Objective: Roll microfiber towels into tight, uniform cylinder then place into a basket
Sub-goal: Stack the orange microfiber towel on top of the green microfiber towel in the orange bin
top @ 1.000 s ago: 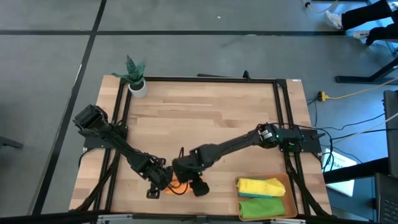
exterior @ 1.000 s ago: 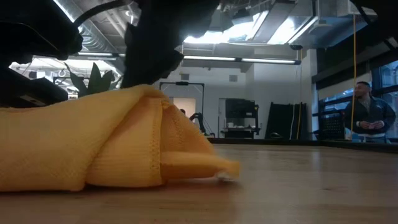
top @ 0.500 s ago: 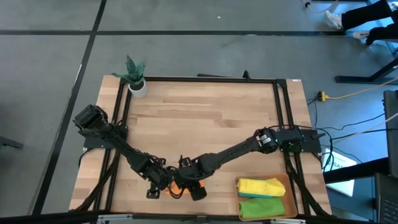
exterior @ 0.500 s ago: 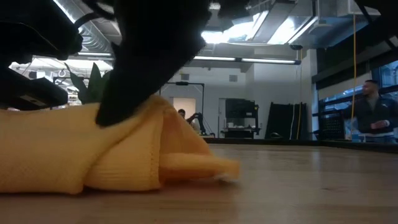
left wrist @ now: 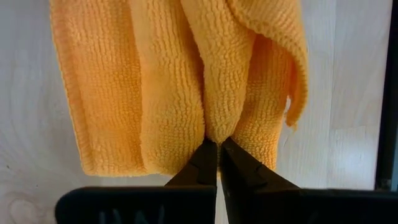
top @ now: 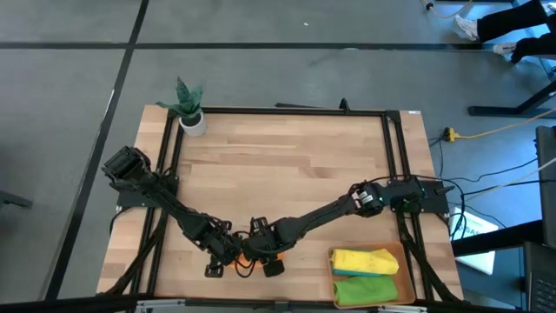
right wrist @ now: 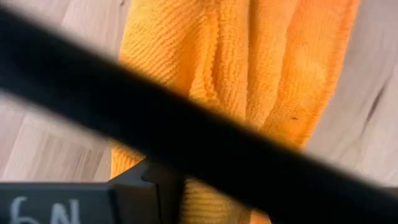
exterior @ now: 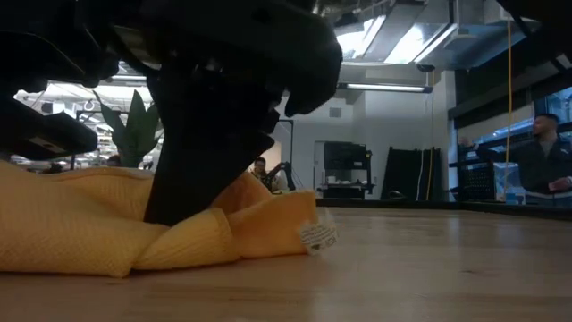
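Note:
An orange microfiber towel lies bunched in lengthwise folds near the table's front edge, left of centre. My left gripper stands at its left end, shut on a fold. My right gripper is at its right end, open, fingers down on the folds. In the low view the towel rests on the wood, and a white tag shows at its end. A dark bar crosses the right wrist view and hides part of the towel. The basket at the front right holds a yellow towel and a green towel. My left gripper pinches a raised fold at the towel's end between its two fingertips. It comes steeply from above and lies along the folds. The rest of the towel lies on the table. My right gripper comes down slanting from above onto the bunched towel. One finger presses into the top of the folds, which are dented under it. The other finger is hidden, so I cannot tell what lies between the two. The towel stays on the table.
A small white pot with a green plant stands at the table's far left corner. Bare wood lies over the table's middle and far half. A black frame rail runs along the table's sides. A person stands in the room beyond.
My right gripper has gone down and toward the table's left onto the orange towel, tipping steeper. The towel's high hump has been pushed flatter under it, and the tagged end has shifted and turned up. My left gripper has kept its hold.

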Robot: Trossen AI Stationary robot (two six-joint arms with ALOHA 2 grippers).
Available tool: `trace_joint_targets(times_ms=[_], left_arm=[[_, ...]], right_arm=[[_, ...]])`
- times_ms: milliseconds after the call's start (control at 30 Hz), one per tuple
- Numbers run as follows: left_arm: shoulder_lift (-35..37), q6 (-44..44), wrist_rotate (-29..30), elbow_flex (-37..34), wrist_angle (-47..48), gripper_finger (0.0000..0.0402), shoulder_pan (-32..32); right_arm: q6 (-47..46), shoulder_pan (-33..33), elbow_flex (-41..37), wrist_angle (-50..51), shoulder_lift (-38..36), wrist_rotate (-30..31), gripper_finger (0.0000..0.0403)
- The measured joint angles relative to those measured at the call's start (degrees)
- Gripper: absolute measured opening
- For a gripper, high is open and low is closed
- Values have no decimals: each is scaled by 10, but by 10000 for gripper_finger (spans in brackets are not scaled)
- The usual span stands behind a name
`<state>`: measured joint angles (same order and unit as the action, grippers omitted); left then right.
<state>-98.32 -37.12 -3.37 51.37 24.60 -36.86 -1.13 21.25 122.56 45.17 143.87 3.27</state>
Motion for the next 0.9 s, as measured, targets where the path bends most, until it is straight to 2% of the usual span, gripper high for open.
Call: trace_joint_targets(times_ms=[133,233,367,467,500,700,900], left_arm=[[0,0,0,0,-1,0,0],[0,1,-1,0,-1,0,0],[0,2,-1,0,-3,0,0],[0,1,-2,0,-2,0,0],[0,1,-2,0,-2,0,-1],[17,1,-8,-2,6,0,-4],[75,0,-8,-4,46,0,-15]], right_arm=[[-20,-3,1,2,6,-4,179],[-36,-8,2,9,13,-23,162],[-46,-13,2,12,21,-27,94],[-36,-20,2,13,23,-58,28],[-32,-22,2,13,23,-66,19],[-45,-27,1,15,23,-79,18],[-49,-29,1,5,24,-68,18]])
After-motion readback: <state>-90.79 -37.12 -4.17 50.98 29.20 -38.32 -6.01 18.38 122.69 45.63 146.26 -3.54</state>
